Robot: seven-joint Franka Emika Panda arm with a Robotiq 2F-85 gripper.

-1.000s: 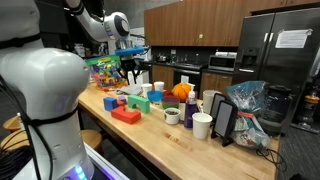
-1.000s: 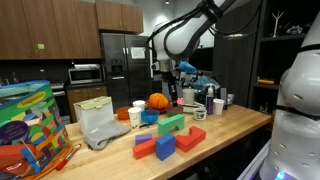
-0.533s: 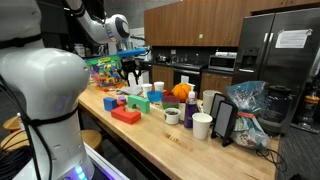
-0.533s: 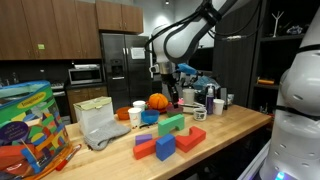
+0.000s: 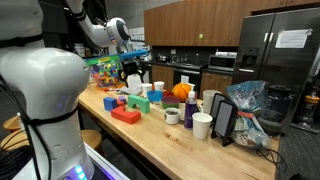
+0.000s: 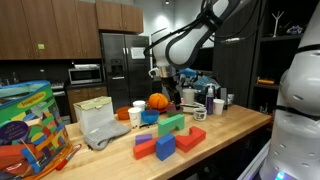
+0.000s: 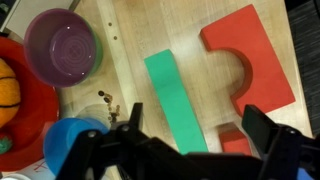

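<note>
Two fingers of my hand (image 7: 195,140) stand spread wide. It is released, with nothing gripped between them. Straight below the gap stands the green block (image 7: 175,100), upright on the wooden table (image 7: 130,30), its long side running roughly along the table's edge. I hang above it without touching it. Just beside it, with a strip of bare wood between, lies the red arch block (image 7: 262,50), its notch turned toward the green one. On the other side are the purple bowl (image 7: 62,45), the blue cup (image 7: 68,142) close under one finger, and the orange ball (image 7: 8,88). In both exterior views my hand (image 5: 131,68) (image 6: 168,88) hangs over the cluttered table, well clear of its corners.
</note>
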